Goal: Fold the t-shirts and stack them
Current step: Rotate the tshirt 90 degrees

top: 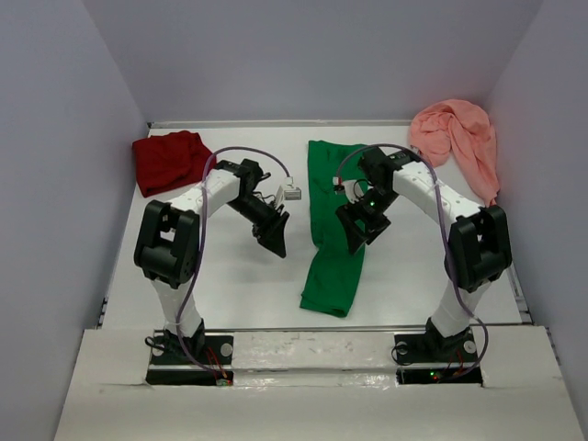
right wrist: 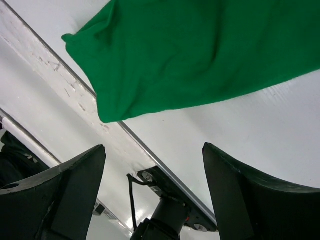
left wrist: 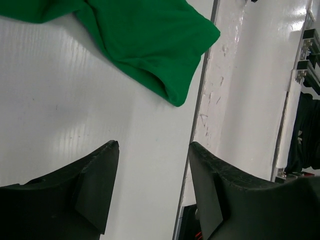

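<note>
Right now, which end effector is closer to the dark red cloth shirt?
Left. The left end effector hangs right of the dark red cloth shirt; the right end effector, farther right, over the green cloth shirt.

The left arm (top: 170,243) folds at the elbow and its forearm reaches inward. The left gripper (top: 273,237) tilts downward, jaws spread with nothing between them. The right arm (top: 478,243) mirrors this pose. The right gripper (top: 358,231) also tilts down, jaws wide and bare. The two grippers are well apart.

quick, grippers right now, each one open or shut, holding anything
left gripper: open, holding nothing
right gripper: open, holding nothing
</note>
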You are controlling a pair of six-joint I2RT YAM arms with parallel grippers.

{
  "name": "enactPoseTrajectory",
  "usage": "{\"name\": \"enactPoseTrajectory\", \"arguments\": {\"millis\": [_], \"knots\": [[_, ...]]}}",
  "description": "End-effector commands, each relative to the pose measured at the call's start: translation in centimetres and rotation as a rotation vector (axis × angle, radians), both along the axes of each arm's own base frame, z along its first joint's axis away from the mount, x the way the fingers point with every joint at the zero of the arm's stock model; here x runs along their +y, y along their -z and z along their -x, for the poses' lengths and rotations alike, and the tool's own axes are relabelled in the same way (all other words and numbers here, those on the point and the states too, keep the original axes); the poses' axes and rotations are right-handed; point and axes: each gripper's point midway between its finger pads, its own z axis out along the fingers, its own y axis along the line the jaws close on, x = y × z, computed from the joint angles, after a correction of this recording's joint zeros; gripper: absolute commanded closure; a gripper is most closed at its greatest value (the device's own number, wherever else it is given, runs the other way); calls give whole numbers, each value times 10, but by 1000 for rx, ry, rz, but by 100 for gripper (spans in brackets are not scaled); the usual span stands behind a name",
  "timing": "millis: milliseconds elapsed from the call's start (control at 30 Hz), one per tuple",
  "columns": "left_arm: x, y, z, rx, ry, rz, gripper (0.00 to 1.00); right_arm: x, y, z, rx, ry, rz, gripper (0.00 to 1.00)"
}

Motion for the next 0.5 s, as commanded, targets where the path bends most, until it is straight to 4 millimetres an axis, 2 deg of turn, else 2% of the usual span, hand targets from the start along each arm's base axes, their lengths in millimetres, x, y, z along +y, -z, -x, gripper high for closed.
{"name": "enactPoseTrajectory", "arguments": {"millis": [0,33,67,100,133,167,200,267,300,333,367,400,467], "knots": [[-15,-16,1,-24,-8,39,33,-4,-12,-6,-54,41,-15,16],[-18,-18,-4,-12,-52,31,33,-3,-11,-13,-80,67,-11,16],[-20,-18,-8,-19,-84,23,34,-2,-11,-33,-182,90,-5,21],[-25,-23,-32,-144,-132,39,34,1,-10,-40,-216,95,-20,26],[-26,-23,-38,-143,-196,18,34,2,-6,-45,-238,106,-24,56],[-26,-25,-49,-184,-246,4,34,6,-5,-60,-290,124,-39,83],[-28,-38,-77,-344,-321,19,34,9,2,-64,-280,132,-37,100],[-22,-50,-96,-427,-468,1,35,19,5,-77,-302,135,-77,100],[-18,-59,-123,-542,-563,-4,35,22,8,-84,-314,145,-79,100],[-14,-65,-133,-582,-621,-5,36,24,16,-91,-317,162,-72,100],[-10,-64,-139,-605,-668,-13,36,29,14,-106,-363,166,-90,100],[-9,-79,-151,-653,-725,23,37,31,15,-114,-384,167,-92,100],[0,-81,-163,-703,-792,0,37,33,21,-134,-416,192,-89,100]]}}
